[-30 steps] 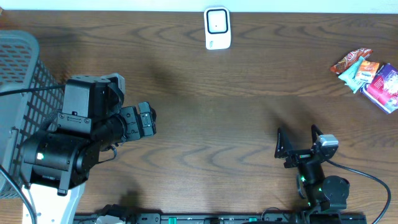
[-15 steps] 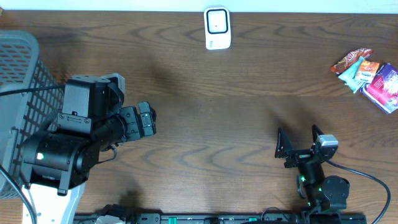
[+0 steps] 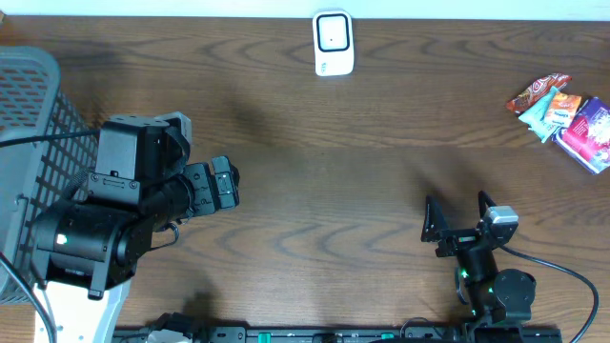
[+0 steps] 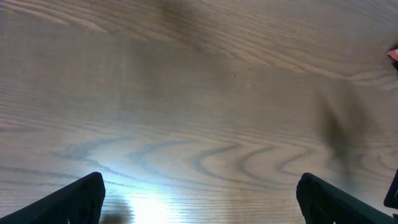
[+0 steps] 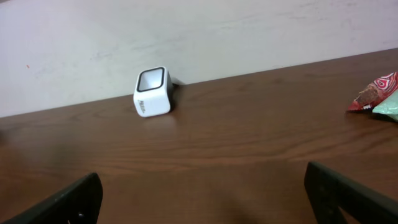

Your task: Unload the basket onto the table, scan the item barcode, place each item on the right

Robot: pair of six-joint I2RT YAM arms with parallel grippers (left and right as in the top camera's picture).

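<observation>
The overhead camera looks straight down from high up, taking in the table (image 3: 334, 171) from its near edge to its far edge. The left wrist camera hangs high above the wood, tilted steeply down and facing the far side of the table, and shares bare tabletop, a bit of a red snack packet and the tip of the right gripper with the overhead. The right wrist camera sits low at the near right, facing the far wall (image 5: 186, 31). It shares the white scanner (image 3: 333, 43) and the snack packets (image 3: 564, 112) with the overhead.
</observation>
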